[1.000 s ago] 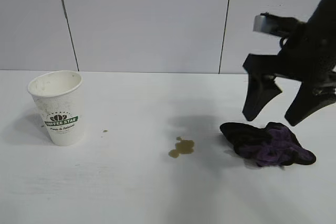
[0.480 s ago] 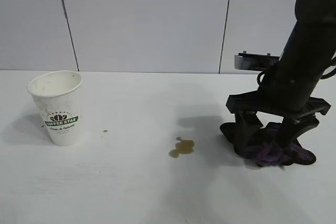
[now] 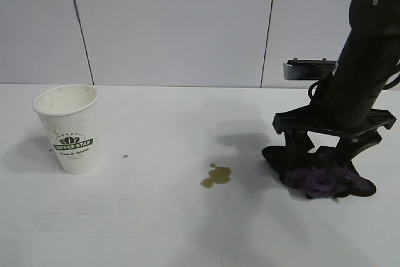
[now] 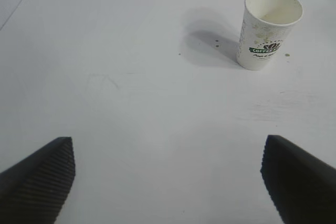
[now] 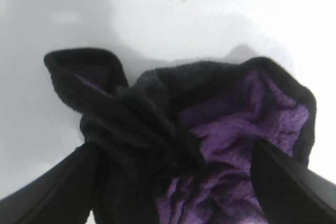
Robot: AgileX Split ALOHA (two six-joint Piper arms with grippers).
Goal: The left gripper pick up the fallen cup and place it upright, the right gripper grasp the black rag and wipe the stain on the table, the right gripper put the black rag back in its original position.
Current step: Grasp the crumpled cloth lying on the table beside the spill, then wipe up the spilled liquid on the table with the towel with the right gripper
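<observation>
The cup point(image 3: 69, 129) stands upright at the left of the table point(image 3: 156, 236); it also shows in the left wrist view point(image 4: 270, 30). The stain point(image 3: 216, 176) is a small brown puddle mid-table. The black rag point(image 3: 325, 178), with purple inner folds, lies crumpled at the right. My right gripper point(image 3: 320, 162) is down on the rag, open, one finger on each side of the bunch. The right wrist view shows the rag point(image 5: 199, 129) filling the gap of the right gripper point(image 5: 170, 187). My left gripper point(image 4: 168, 177) is open and empty above bare table, away from the cup, outside the exterior view.
A tiny brown droplet point(image 3: 125, 156) lies just right of the cup. A grey panelled wall point(image 3: 175, 23) stands behind the table. Bare tabletop lies between the cup and the stain and along the front.
My right gripper has come down from above the rag until its open fingers straddle it. The cup, the stain and the rag have stayed in place.
</observation>
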